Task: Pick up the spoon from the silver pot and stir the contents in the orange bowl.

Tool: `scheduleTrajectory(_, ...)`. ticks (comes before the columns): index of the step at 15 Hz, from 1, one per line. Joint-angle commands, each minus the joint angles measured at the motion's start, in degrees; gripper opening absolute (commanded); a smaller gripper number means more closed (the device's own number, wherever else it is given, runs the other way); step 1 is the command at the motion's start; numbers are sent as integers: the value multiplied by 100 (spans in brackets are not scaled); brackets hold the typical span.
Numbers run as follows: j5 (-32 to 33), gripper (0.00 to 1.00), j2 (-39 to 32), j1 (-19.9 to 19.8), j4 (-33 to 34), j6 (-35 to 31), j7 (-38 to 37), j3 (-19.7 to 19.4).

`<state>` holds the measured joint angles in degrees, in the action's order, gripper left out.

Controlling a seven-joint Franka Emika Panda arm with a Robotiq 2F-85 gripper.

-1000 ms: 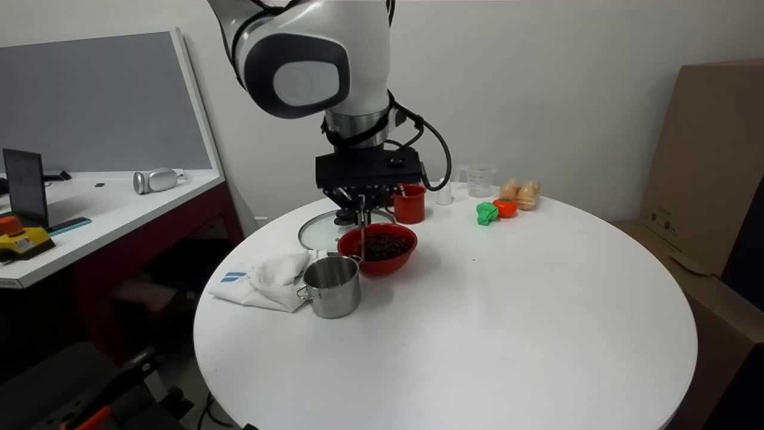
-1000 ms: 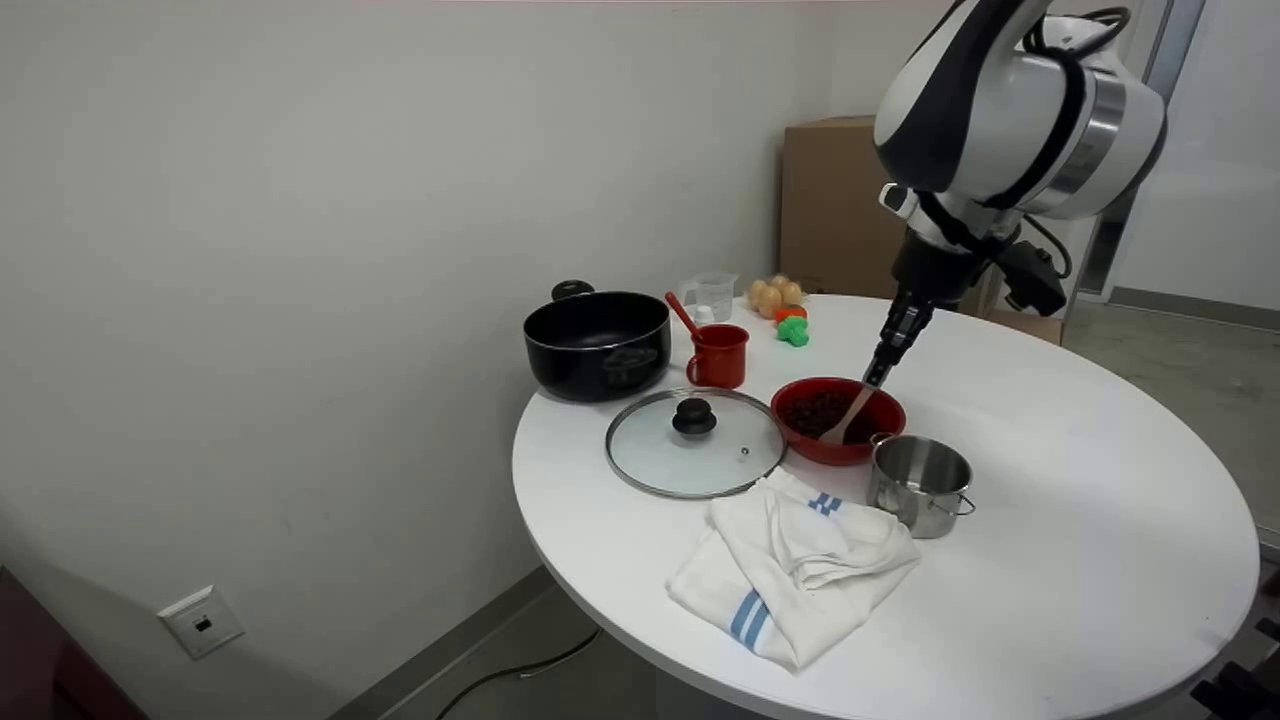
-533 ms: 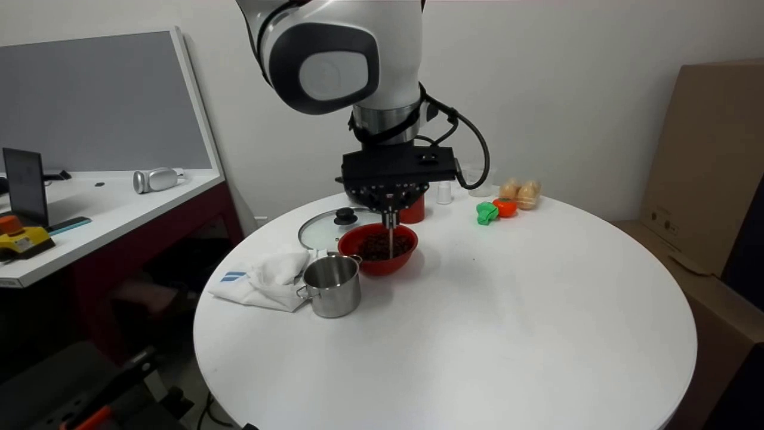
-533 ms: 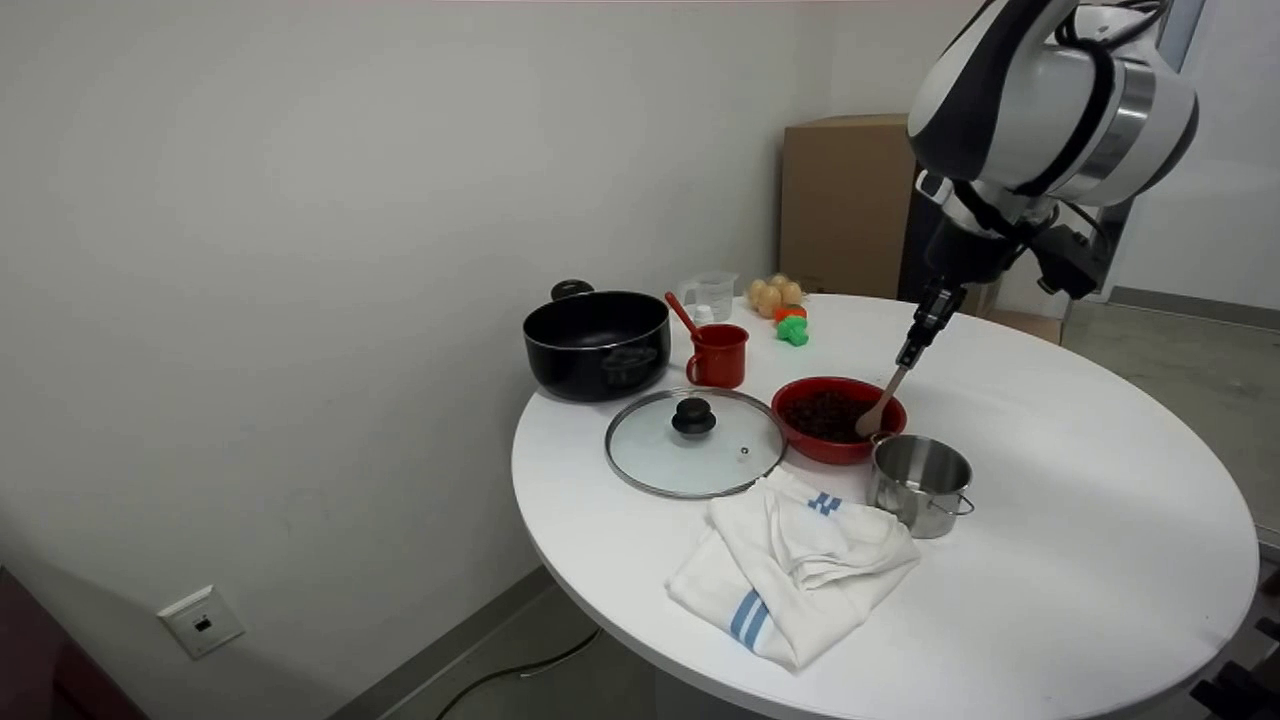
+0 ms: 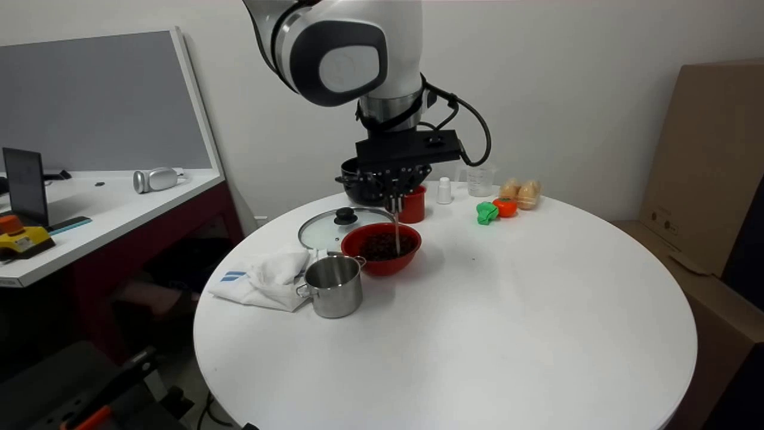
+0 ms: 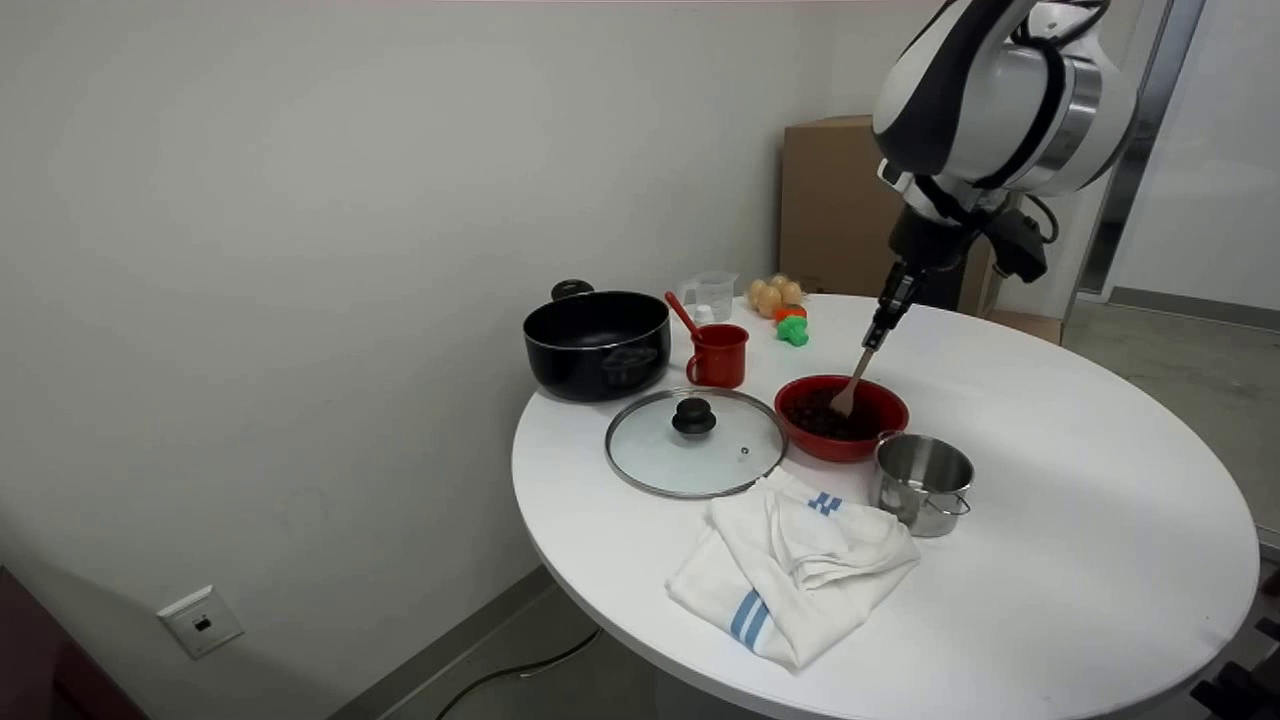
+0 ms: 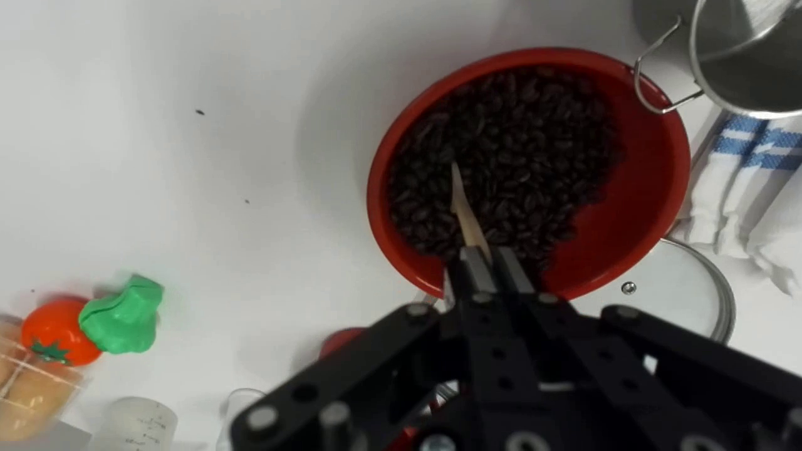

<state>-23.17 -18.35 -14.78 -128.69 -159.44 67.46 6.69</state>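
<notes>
The slim, pale spoon point(image 6: 856, 381), gripped at its upper end, slants with its head down inside the round red bowl point(image 7: 626, 207), where dark brown beans point(image 7: 520, 144) leave part of the inside bare. The shiny silver pot point(image 6: 900, 507) stands upright just beside the bowl; whether they touch is unclear.

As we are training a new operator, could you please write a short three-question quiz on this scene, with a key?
1. What does the gripper hold, and what does that tool reach into?
2. True or false: the lid lies on the table, off the black pot.
3. Which colour marks the white towel: A) green, B) blue or C) red?

Key:
1. A spoon, reaching into the bowl.
2. True.
3. B.
</notes>
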Motion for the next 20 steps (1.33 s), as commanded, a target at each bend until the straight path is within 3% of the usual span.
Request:
scheduleTrajectory(1,362,1,-287,157,418,151,-269,17)
scheduleTrajectory(6,677,1,-450,310,641,245,-353,192)
scheduleTrajectory(14,619,1,-247,356,253,352,-84,698)
scheduleTrajectory(20,622,1,-195,183,114,363,-161,539)
